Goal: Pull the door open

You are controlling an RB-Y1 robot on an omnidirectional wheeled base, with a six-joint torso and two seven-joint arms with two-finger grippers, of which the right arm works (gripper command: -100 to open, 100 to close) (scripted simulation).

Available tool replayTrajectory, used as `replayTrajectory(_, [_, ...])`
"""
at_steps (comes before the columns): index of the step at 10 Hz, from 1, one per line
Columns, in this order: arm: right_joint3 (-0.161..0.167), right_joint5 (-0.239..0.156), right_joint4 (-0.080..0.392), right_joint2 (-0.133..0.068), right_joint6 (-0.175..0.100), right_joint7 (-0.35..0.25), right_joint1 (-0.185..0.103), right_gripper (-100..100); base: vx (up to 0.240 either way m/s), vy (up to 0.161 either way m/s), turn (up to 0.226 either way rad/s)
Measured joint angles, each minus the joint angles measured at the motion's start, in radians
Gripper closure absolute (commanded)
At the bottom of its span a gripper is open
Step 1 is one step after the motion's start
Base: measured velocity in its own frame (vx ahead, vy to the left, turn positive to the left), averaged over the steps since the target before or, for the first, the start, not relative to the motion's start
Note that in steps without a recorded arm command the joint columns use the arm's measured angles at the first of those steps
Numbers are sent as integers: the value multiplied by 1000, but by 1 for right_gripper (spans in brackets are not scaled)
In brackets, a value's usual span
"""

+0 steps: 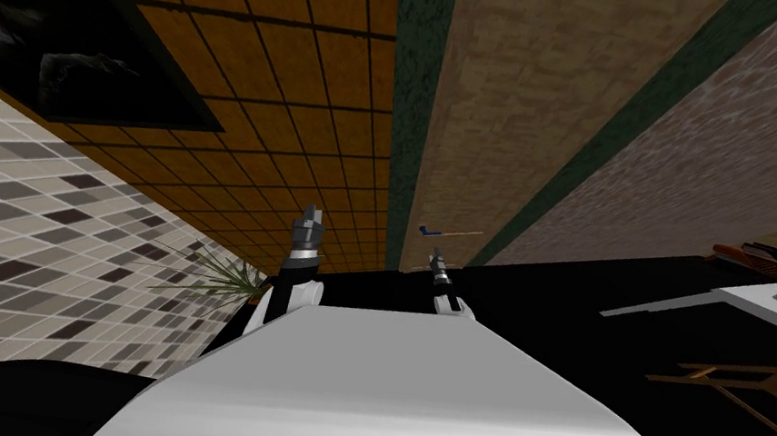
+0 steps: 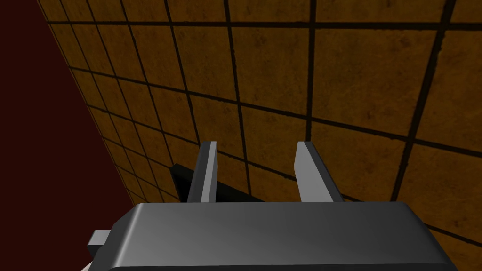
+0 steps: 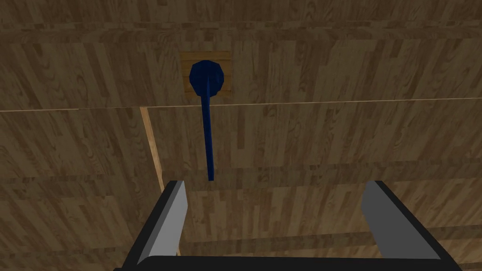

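The door [image 1: 518, 107] is a brown wood-grain panel set between dark green frame strips [image 1: 414, 95]. On it is a dark blue lever handle [image 1: 429, 230], small in the head view. The right wrist view faces the door [image 3: 329, 141] and shows the handle's round base [image 3: 206, 77] with its thin lever [image 3: 208, 141] running toward my hand. My right gripper [image 3: 275, 202] is open just short of the door. The lever's tip ends just beyond the fingertips, close to one finger [image 3: 174, 211], with nothing between the fingers. My left gripper [image 2: 256, 162] is open and empty, raised before an orange tiled wall [image 2: 353, 84].
A dark framed picture [image 1: 59, 45] hangs on the orange tiled wall [image 1: 304, 64] left of the door. A spiky plant [image 1: 220, 274] stands in front of the grey checkered wall [image 1: 28, 234]. To the right are a black area [image 1: 569, 304], a white surface [image 1: 770, 304] and a wooden frame [image 1: 752, 385].
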Motion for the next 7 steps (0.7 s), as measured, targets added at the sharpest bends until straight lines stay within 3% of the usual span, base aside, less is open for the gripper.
replayTrajectory(7, [6,-18,128,-9,-29,-20,-45,-100,45,-75,106])
